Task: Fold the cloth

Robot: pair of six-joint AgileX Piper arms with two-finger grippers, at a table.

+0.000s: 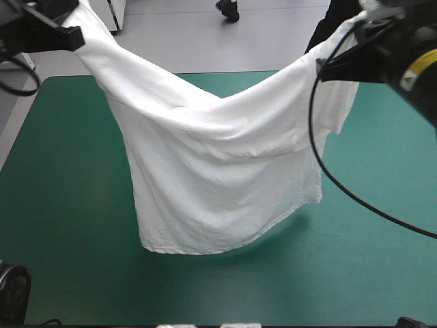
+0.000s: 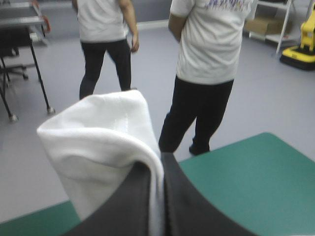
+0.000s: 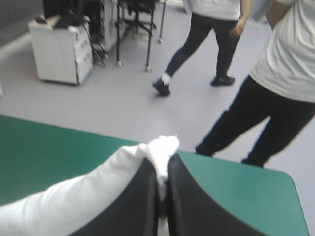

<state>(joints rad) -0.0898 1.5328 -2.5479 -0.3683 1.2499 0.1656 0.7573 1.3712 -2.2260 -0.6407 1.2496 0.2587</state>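
The white T-shirt (image 1: 212, 171) hangs stretched between both raised arms above the teal-green table (image 1: 61, 205), sagging in the middle, its lower hem just over the cover. My left gripper (image 1: 76, 33) holds one top corner at the far left. In the left wrist view my left gripper (image 2: 158, 164) has its black fingers all but shut on a fold of the T-shirt (image 2: 98, 137). My right gripper (image 1: 326, 67) holds the other top corner at the far right. In the right wrist view my right gripper (image 3: 162, 164) pinches a tuft of the T-shirt (image 3: 78, 201).
The teal-green cover (image 1: 382, 273) lies bare on both sides of the hanging shirt and in front of it. The table's far edge (image 1: 205, 74) runs behind the shirt.
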